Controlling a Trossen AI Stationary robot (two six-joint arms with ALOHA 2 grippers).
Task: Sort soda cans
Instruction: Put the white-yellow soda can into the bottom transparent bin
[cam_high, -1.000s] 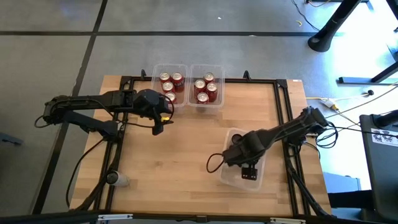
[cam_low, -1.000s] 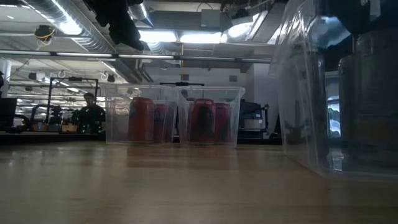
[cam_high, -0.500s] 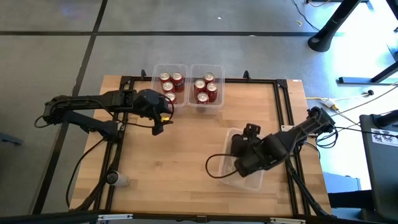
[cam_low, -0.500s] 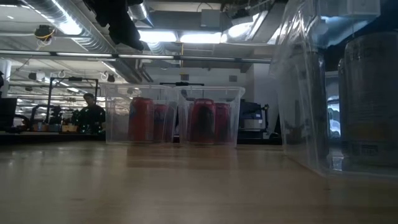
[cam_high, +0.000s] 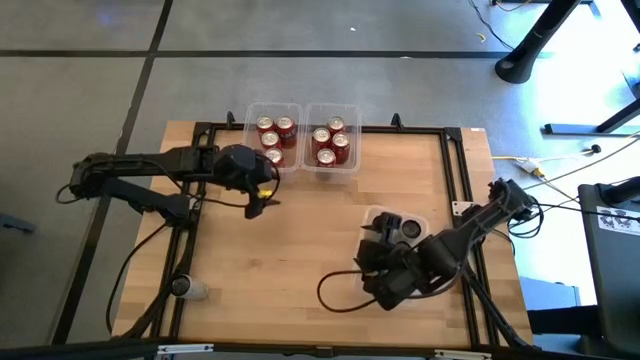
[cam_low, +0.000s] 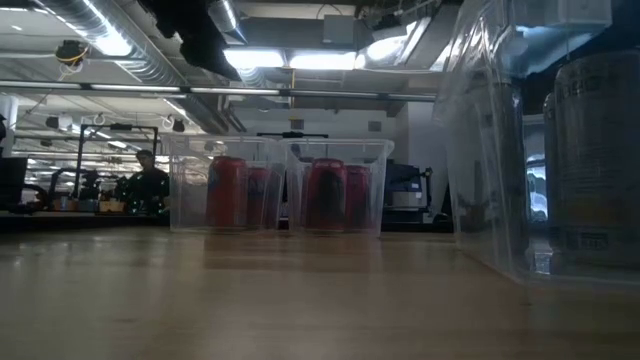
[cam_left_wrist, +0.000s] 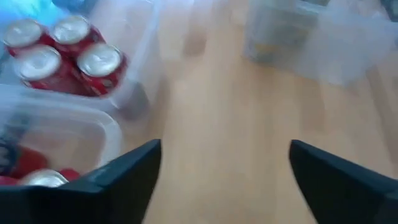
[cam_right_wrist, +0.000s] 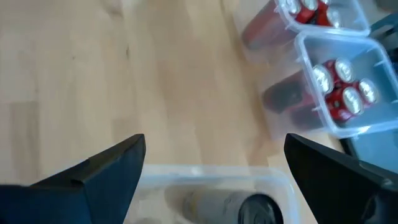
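Two clear bins are set side by side at the far edge of the counter (cam_high: 300, 250). Four red cans (cam_high: 272, 139) are held in the left bin (cam_high: 252, 115), just ahead of the left tool (cam_high: 262, 203), and four red cans (cam_high: 331, 142) are held in the right bin (cam_high: 356, 118). A third clear bin (cam_high: 372, 215) is seen just ahead of the right tool (cam_high: 385, 290), with dark cans (cam_high: 400, 228) standing in it; their number cannot be told. The left tool is held wide open above bare wood beside the left bin, and nothing is gripped by it. The right tool is likewise spread wide and empty, at the near end of the third bin.

The counter is made of pale wood and is framed by black rails. A grey floor is seen around it from above. In the low view, a workshop with ceiling lights is shown behind the bins, and a person (cam_low: 146, 182) is seen far off.
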